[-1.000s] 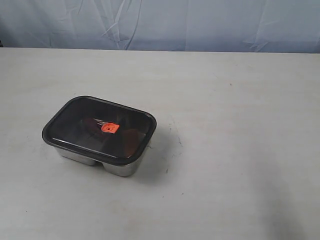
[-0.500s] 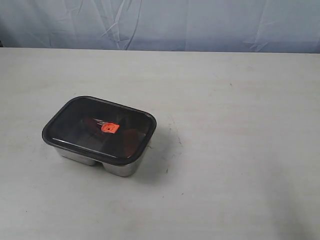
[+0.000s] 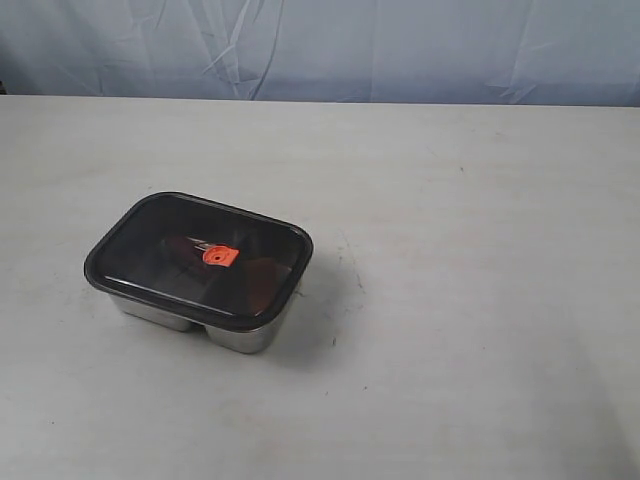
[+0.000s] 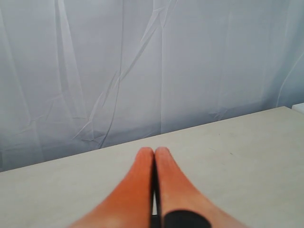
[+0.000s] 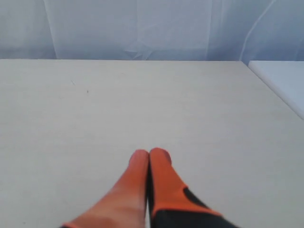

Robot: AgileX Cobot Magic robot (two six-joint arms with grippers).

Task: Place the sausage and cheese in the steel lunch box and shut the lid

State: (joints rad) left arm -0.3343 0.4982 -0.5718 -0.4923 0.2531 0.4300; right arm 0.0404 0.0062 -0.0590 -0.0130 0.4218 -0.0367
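The steel lunch box (image 3: pixel 240 337) stands on the table, left of centre in the exterior view, with the dark tinted lid (image 3: pixel 160 245) lying flat on top of it. An orange valve tab (image 3: pixel 220 256) marks the lid's centre. Through the tint I make out dim reddish shapes; sausage and cheese cannot be told apart. Neither arm shows in the exterior view. My left gripper (image 4: pixel 154 151) is shut, orange fingers pressed together over bare table. My right gripper (image 5: pixel 149 154) is also shut, with nothing between its fingers.
The pale table (image 3: pixel 470 250) runs back to a wrinkled blue-grey curtain (image 3: pixel 400 50). A white surface (image 5: pixel 285 80) adjoins the table's edge in the right wrist view. Small dark specks mark the tabletop.
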